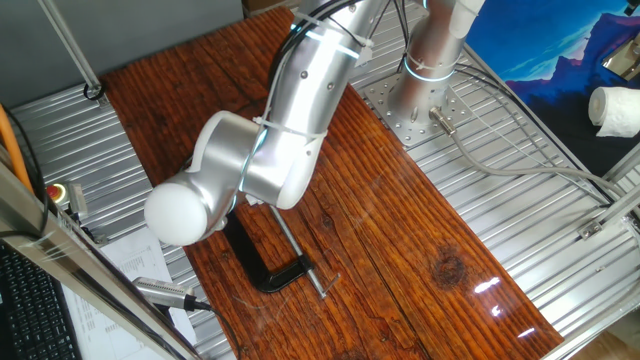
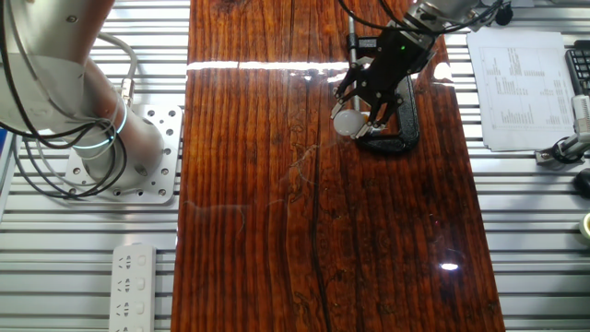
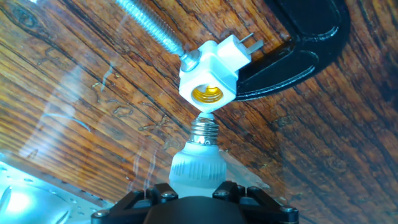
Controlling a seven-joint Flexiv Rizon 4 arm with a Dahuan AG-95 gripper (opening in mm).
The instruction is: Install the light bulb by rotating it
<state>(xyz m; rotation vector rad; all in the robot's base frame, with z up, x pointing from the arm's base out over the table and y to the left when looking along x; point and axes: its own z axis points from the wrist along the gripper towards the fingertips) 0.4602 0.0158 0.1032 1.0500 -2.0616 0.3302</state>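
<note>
In the hand view my gripper [image 3: 194, 191] is shut on the light bulb [image 3: 195, 165], a white frosted bulb whose silvery screw base points away from the hand. The tip of that base lies just under the brass-lined opening of the white socket block [image 3: 210, 73]; I cannot tell whether they touch. A black C-clamp [image 3: 295, 59] and its threaded rod [image 3: 146, 25] hold the socket on the wooden table. In the other fixed view the gripper [image 2: 367, 100] hangs over the clamp [image 2: 403, 129] with the bulb [image 2: 348, 122] at its left. In one fixed view the arm [image 1: 290, 120] hides the gripper.
The clamp [image 1: 262, 268] lies near the wooden board's edge. Printed papers [image 2: 521, 88] lie on the metal slats to the right, a power strip [image 2: 134, 281] at lower left, the arm's base plate [image 2: 120, 157] on the left. A white roll [image 1: 615, 110] sits far right.
</note>
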